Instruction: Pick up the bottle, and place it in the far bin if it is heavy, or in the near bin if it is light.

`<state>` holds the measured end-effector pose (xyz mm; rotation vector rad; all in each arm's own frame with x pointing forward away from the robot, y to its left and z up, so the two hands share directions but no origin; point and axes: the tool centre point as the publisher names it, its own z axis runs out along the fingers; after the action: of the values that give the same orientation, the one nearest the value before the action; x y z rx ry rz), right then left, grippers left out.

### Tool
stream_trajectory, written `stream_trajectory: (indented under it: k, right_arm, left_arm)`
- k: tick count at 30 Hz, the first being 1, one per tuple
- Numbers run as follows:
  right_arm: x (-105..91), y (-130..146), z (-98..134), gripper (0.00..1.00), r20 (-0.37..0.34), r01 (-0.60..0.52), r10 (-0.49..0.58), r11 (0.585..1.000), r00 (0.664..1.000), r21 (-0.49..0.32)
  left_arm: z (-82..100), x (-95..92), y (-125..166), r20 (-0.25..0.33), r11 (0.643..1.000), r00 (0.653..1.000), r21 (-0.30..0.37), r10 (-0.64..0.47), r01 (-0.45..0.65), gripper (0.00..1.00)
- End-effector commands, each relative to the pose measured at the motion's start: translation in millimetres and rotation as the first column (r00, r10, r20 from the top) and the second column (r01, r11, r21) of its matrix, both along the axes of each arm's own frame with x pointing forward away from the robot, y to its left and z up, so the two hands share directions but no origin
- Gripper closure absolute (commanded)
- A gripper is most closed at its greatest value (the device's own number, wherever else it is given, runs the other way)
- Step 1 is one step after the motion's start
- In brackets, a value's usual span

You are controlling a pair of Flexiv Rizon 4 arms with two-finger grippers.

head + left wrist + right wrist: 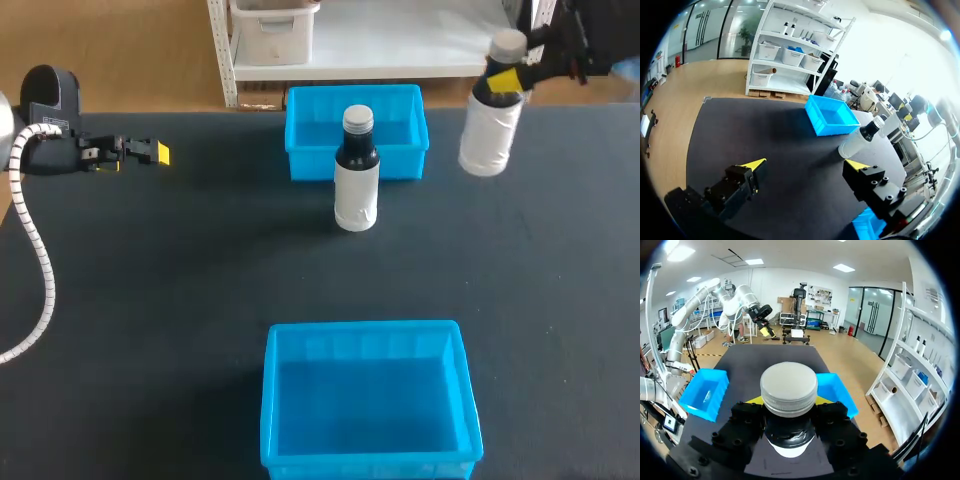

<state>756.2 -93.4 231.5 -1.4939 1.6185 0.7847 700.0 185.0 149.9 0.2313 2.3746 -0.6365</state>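
Note:
A bottle (490, 130) with a white label and a grey cap hangs above the table's far right, beside the far blue bin (356, 155). My right gripper (503, 82) is shut on its dark neck. In the right wrist view the cap (789, 387) fills the space between the gripper's (789, 402) yellow tips. A second bottle (356, 175), dark with a white label, stands upright just in front of the far bin. The near blue bin (290, 400) sits at the table's front edge. My left gripper (150, 152) is open at the far left with nothing in it.
In the left wrist view the open left gripper (805, 165) points across bare black table toward the standing bottle (860, 140) and the far bin (832, 116). A corner of the near bin (867, 225) shows beside one finger.

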Motion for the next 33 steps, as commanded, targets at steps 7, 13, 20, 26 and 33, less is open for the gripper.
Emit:
stream_trajectory:
  k: [7,13,20,26,33]
  right_arm:
    - [56.1,38,12,1.00,0.005,-0.025,0.025,1.000,1.000,-0.020]
    - [79.8,59,14,1.00,0.013,-0.042,0.042,0.999,0.999,-0.014]
    - [102.3,79,12,1.00,0.014,-0.056,0.057,0.998,0.998,-0.011]
    - [115.4,99,9,1.00,0.011,-0.084,0.084,0.996,0.996,-0.008]
    - [129.3,125,4,1.00,0.003,-0.117,0.117,0.993,0.993,-0.005]
  left_arm:
    - [0.0,0.0,0,0.000,1.000,1.000,0.000,0.000,0.000,0.00]
    - [0.0,0.0,0,0.000,1.000,1.000,0.000,0.000,0.000,0.00]
    - [0.0,0.0,0,0.000,1.000,1.000,0.000,0.000,0.000,0.00]
    - [0.0,0.0,0,0.000,1.000,1.000,0.000,0.000,0.000,0.00]
    - [0.0,0.0,0,0.000,1.000,1.000,0.000,0.000,0.000,0.00]
